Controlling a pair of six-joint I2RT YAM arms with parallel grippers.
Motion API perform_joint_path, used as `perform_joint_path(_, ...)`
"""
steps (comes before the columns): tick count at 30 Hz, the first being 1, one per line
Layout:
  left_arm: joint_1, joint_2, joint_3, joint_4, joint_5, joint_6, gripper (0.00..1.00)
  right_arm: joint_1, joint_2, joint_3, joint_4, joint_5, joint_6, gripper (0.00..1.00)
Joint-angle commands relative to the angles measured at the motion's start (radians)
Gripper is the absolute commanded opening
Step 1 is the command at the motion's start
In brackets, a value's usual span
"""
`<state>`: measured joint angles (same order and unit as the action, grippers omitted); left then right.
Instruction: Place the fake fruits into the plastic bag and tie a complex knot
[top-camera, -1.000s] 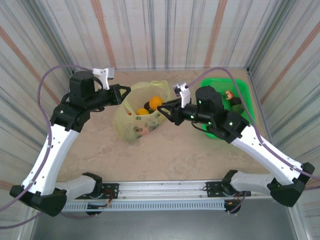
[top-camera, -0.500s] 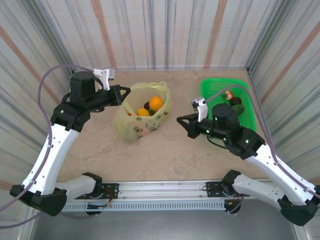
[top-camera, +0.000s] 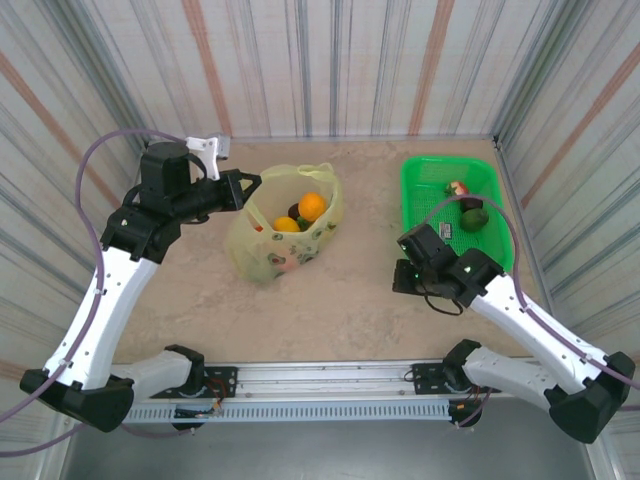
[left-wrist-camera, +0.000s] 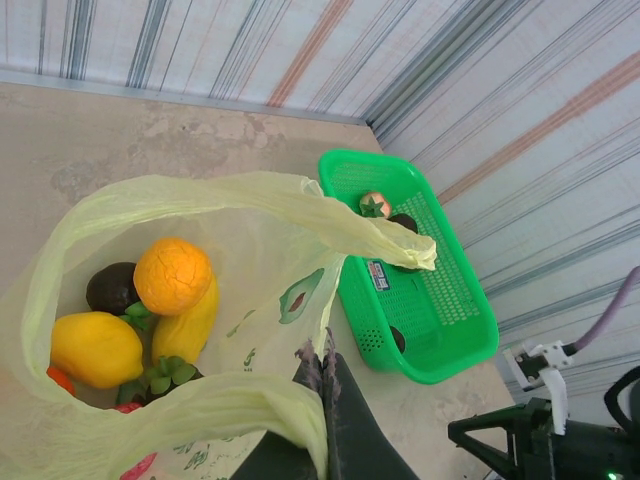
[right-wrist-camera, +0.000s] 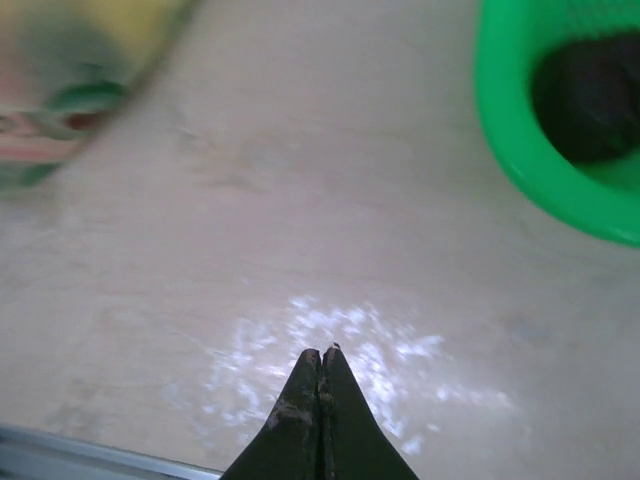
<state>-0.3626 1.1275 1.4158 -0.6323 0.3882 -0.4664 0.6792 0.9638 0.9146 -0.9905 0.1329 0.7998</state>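
Note:
The yellow-green plastic bag (top-camera: 283, 232) stands open at the table's back left. In it lie fake fruits: an orange (left-wrist-camera: 172, 275), a yellow one (left-wrist-camera: 95, 348), a dark one (left-wrist-camera: 112, 287) and others. My left gripper (left-wrist-camera: 325, 356) is shut on the bag's near rim (left-wrist-camera: 200, 415) and holds the mouth up. The far handle (left-wrist-camera: 390, 235) hangs loose towards the basket, and no knot is in view. My right gripper (right-wrist-camera: 322, 352) is shut with nothing in it, pointing down at bare table between bag and basket (top-camera: 400, 282).
A bright green mesh basket (top-camera: 428, 172) stands at the back right. It holds a red fruit (top-camera: 457, 188) and a dark green one (top-camera: 473, 217). Striped walls close in the table on three sides. The rail with the arm bases (top-camera: 320, 385) runs along the near edge.
My right gripper has drawn back from the bag's mouth to the right and nearer, shut its jaws and tipped down towards the table. The left gripper and the bag have stayed put.

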Motion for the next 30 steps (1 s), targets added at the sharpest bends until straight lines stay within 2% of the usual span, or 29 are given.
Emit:
perform_joint_path(1, 0.000, -0.012, 0.019, 0.003, 0.001, 0.026, 0.00, -0.078, -0.015, -0.051, -0.108, 0.122, 0.141, 0.00)
perform_joint_path(6, 0.000, -0.008, 0.027, 0.006, 0.012, 0.024, 0.00, -0.283, -0.011, -0.161, 0.009, 0.138, 0.134, 0.03)
perform_joint_path(11, 0.001, -0.006, 0.025, 0.016, 0.018, 0.017, 0.00, -0.481, 0.074, -0.224, 0.179, 0.186, 0.110, 0.05)
perform_joint_path(15, 0.001, -0.003, 0.021, 0.017, 0.016, 0.020, 0.00, -0.602, 0.180, -0.175, 0.364, 0.138, 0.059, 0.08)
perform_joint_path(18, 0.001, 0.001, 0.027, 0.014, 0.013, 0.022, 0.00, -0.669, 0.314, -0.064, 0.406, 0.171, 0.046, 0.09)
perform_joint_path(24, 0.000, 0.012, 0.044, 0.008, 0.011, 0.019, 0.00, -0.728, 0.536, 0.141, 0.427, 0.177, -0.028, 0.14)
perform_joint_path(26, 0.000, 0.014, 0.048, 0.003, 0.006, 0.021, 0.00, -0.730, 0.540, 0.163, 0.418, 0.181, -0.029, 0.18)
perform_joint_path(28, 0.001, 0.012, 0.048, -0.001, 0.001, 0.026, 0.00, -0.713, 0.500, 0.153, 0.429, 0.131, -0.048, 0.19)
perform_joint_path(30, 0.001, 0.010, 0.045, 0.000, -0.010, 0.028, 0.00, -0.643, 0.422, 0.124, 0.455, 0.109, -0.109, 0.23)
